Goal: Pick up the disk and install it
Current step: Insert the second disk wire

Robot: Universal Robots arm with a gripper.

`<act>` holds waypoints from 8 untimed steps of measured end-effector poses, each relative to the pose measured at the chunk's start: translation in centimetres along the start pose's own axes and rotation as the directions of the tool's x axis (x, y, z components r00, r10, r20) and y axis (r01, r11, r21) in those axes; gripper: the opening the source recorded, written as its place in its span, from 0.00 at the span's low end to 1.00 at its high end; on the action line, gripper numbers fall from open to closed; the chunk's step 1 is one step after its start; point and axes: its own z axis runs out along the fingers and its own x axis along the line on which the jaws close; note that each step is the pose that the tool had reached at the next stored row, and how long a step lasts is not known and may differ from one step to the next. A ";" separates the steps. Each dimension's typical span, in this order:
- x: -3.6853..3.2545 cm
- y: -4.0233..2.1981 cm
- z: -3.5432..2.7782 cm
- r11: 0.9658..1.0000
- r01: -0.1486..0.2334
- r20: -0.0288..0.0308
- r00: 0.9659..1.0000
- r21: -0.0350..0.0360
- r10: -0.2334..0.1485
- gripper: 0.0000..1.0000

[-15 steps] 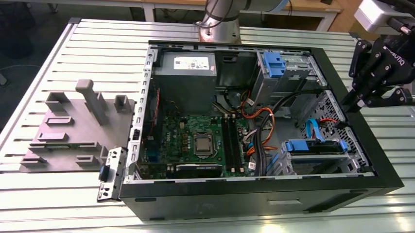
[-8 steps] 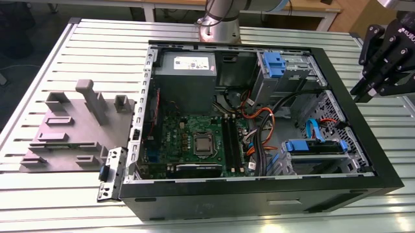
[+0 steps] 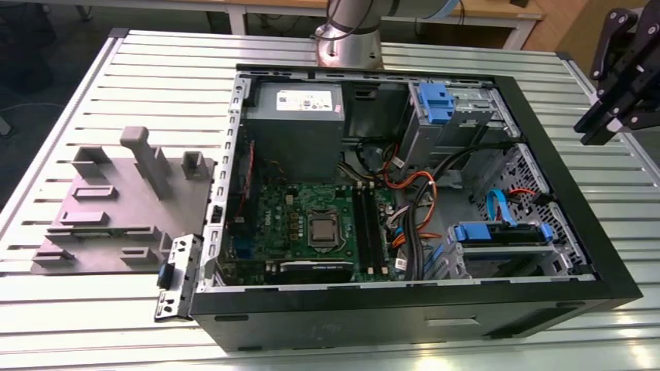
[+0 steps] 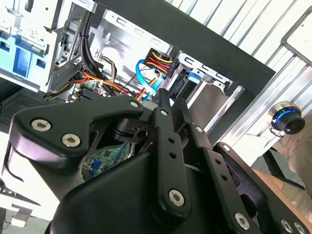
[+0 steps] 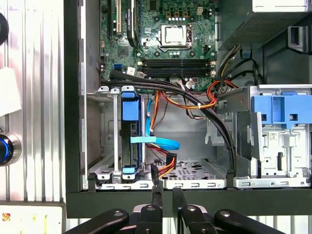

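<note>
The disk (image 5: 130, 134) sits edge-up in the lower drive cage of the open computer case (image 3: 413, 305), with a blue rail at each end and a light-blue cable running across it. In the exterior view the disk's blue rail (image 3: 498, 234) shows in the cage at the case's near right corner. My gripper (image 3: 600, 127) hangs outside the case, beyond its wall on the exterior view's right, well apart from the disk. In the first wrist view the gripper (image 5: 166, 192) has its two black fingers close together with nothing between them. The second wrist view shows the same gripper (image 4: 170, 100).
A grey power-supply box (image 3: 294, 124) and the motherboard (image 3: 309, 224) fill the case's left half. A bare blue bracket (image 3: 433, 104) sits in the upper bay. Black and orange cables (image 5: 195, 100) cross the middle. A grey slotted fixture (image 3: 113, 209) lies on the slatted table at the exterior view's left.
</note>
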 end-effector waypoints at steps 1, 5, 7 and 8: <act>0.00 0.00 -0.01 1.000 0.000 0.000 1.000 0.000 0.000 0.24; 0.00 0.00 -0.05 1.000 0.000 0.000 1.000 0.000 0.000 0.24; -0.01 0.00 -0.03 1.000 0.000 -0.003 1.000 0.000 0.000 0.24; 0.00 0.00 0.06 1.000 0.000 -0.003 1.000 0.000 0.000 0.24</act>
